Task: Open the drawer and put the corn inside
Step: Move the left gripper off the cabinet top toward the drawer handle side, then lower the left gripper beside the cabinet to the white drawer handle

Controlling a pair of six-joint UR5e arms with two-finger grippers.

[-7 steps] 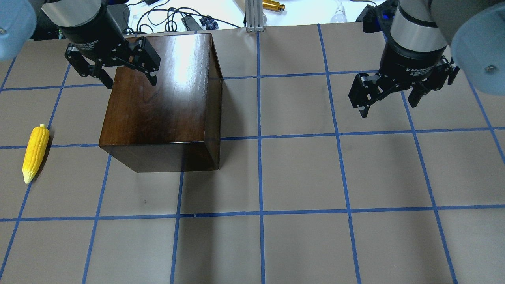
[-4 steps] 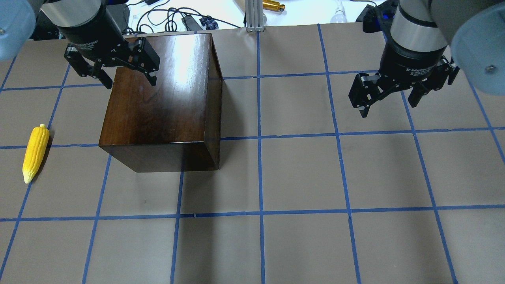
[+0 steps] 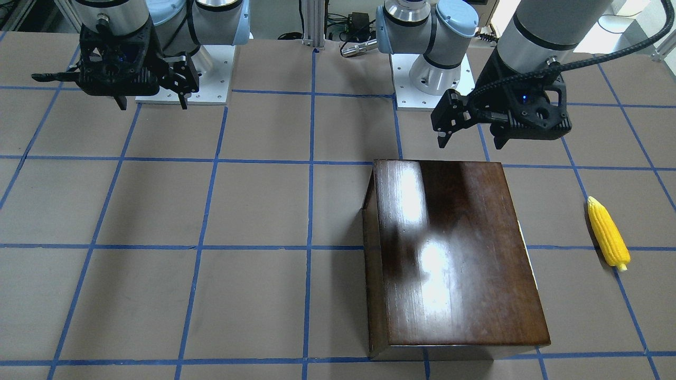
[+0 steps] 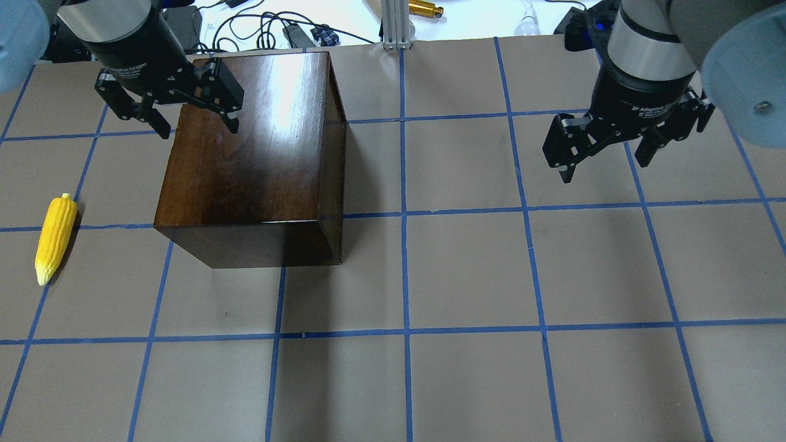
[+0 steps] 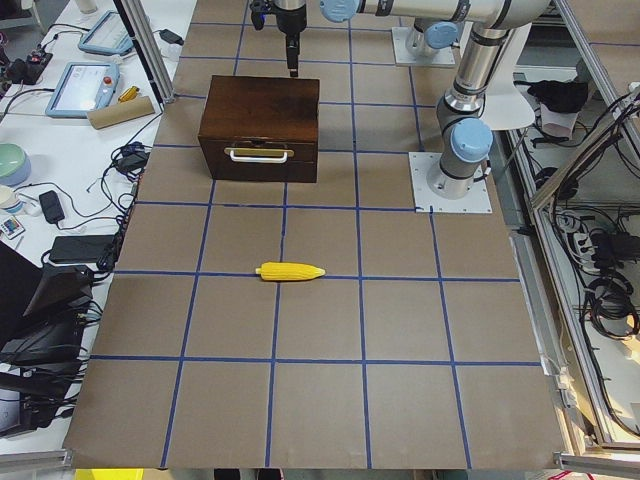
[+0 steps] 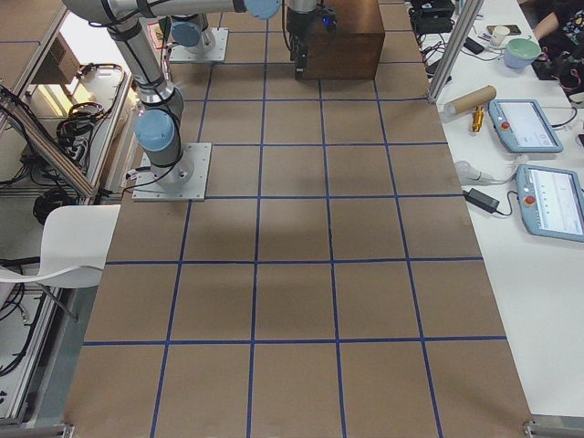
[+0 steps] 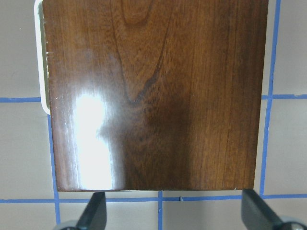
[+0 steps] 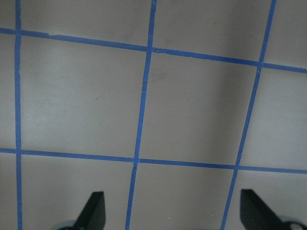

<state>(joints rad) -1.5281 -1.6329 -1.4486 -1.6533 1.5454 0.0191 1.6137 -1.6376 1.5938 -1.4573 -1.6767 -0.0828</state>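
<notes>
The glossy dark-brown box [image 4: 245, 166] stands left of centre. Its drawer [image 5: 259, 158] is closed; the front panel with a white handle shows in the exterior left view, and the handle's edge shows in the left wrist view [image 7: 41, 57]. The yellow corn [image 4: 55, 239] lies on the table left of the box, also seen in the front-facing view [image 3: 608, 233]. My left gripper [image 4: 199, 129] is open and empty, hovering above the box without touching it. My right gripper [image 4: 605, 170] is open and empty, high over bare table on the right.
The table [image 4: 466, 276] is brown paper with a blue tape grid. Cables, a metal post [image 4: 396, 24] and small gear lie beyond its far edge. Tablets and a cardboard tube [image 6: 470, 99] sit on the side bench.
My left gripper has shifted slightly to the left in the overhead view, still open above the box. The right arm, box and corn have not moved.
</notes>
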